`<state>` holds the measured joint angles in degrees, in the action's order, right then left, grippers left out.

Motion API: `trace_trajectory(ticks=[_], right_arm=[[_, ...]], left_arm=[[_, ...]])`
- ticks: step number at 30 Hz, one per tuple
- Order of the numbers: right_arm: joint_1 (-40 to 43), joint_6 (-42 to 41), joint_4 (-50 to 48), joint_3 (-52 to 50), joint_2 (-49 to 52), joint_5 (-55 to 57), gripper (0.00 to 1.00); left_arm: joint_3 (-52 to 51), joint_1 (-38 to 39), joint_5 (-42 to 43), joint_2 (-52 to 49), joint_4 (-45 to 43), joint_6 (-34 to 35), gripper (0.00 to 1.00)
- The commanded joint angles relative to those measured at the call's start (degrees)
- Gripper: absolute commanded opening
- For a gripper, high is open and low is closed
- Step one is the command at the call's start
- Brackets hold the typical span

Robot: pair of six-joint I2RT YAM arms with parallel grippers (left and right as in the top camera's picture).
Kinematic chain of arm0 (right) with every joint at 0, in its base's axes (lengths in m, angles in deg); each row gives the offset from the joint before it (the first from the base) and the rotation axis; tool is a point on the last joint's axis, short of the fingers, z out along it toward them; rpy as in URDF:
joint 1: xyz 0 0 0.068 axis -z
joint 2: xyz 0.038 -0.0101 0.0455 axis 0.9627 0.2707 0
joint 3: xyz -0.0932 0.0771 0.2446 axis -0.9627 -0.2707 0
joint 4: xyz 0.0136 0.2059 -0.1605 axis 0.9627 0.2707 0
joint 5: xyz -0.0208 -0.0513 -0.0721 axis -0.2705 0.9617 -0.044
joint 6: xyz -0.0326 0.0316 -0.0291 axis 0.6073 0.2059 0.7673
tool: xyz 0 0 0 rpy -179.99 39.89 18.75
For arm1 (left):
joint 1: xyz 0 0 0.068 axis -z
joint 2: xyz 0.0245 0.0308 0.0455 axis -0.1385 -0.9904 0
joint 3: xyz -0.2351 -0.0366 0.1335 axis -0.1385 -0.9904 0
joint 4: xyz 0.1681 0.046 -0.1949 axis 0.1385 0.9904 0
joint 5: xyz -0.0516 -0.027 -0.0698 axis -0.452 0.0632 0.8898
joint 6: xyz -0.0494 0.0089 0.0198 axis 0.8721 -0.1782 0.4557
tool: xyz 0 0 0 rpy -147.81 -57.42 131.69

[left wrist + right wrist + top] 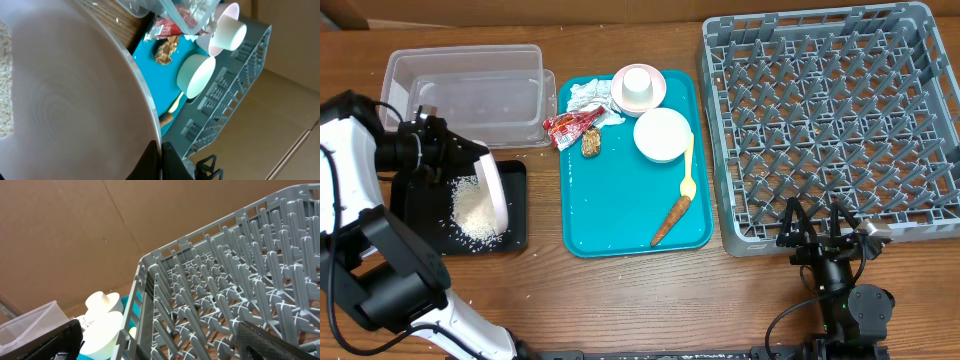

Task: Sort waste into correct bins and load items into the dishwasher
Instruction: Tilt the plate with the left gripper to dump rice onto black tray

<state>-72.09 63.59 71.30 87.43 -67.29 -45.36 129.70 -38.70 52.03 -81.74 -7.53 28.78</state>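
My left gripper [478,157] is shut on the rim of the large white plate [497,197], held tilted on edge over the black tray [516,236]. White rice [475,212] lies piled in that tray. In the left wrist view the plate [70,95] fills the left side, with the jaws [161,155] pinching its rim. On the teal tray [620,205] lie the napkin [588,96], red wrapper [570,126], brown lump [591,143], carrot [670,220], yellow spoon [688,170], white bowl [662,135], and a white cup in the pink dish [638,88]. My right gripper [817,225] is open and empty at the front edge of the grey dish rack [840,120].
The clear tub [470,90] stands behind the black tray, holding nothing I can see. A few rice grains lie on the wood near the black tray. The right wrist view shows the rack's pegs [240,280], the bowl [100,330] and the cup [102,301] beyond.
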Motion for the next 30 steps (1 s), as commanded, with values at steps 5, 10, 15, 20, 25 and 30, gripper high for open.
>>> trace_trajectory(ticks=[5, 10, 15, 20, 25, 30], right_arm=[[-0.04, -0.11, -0.26, -0.59, -0.42, 0.35, 1.00], [-0.02, -0.11, -0.26, -0.59, -0.42, 0.35, 1.00], [-0.02, -0.11, -0.26, -0.59, -0.42, 0.35, 1.00], [-0.04, -0.11, -0.26, -0.59, -0.42, 0.35, 1.00], [-0.02, -0.11, -0.24, -0.59, -0.42, 0.35, 1.00], [-0.02, -0.11, -0.26, -0.59, -0.42, 0.35, 1.00]], left_arm=[[-0.31, -3.13, 8.33, 1.14, -0.11, -5.31, 0.05], [-0.31, -3.74, 10.19, 1.14, 1.03, -6.49, 0.04], [-0.31, -3.98, 12.79, 1.14, 1.57, -7.76, 0.04], [-0.31, -5.18, 16.98, 1.14, 1.77, -8.87, 0.04], [-0.31, -7.67, 17.29, 1.14, 2.95, -9.42, 0.04], [-0.31, -9.62, 17.22, 1.11, 4.59, -10.38, 0.04]])
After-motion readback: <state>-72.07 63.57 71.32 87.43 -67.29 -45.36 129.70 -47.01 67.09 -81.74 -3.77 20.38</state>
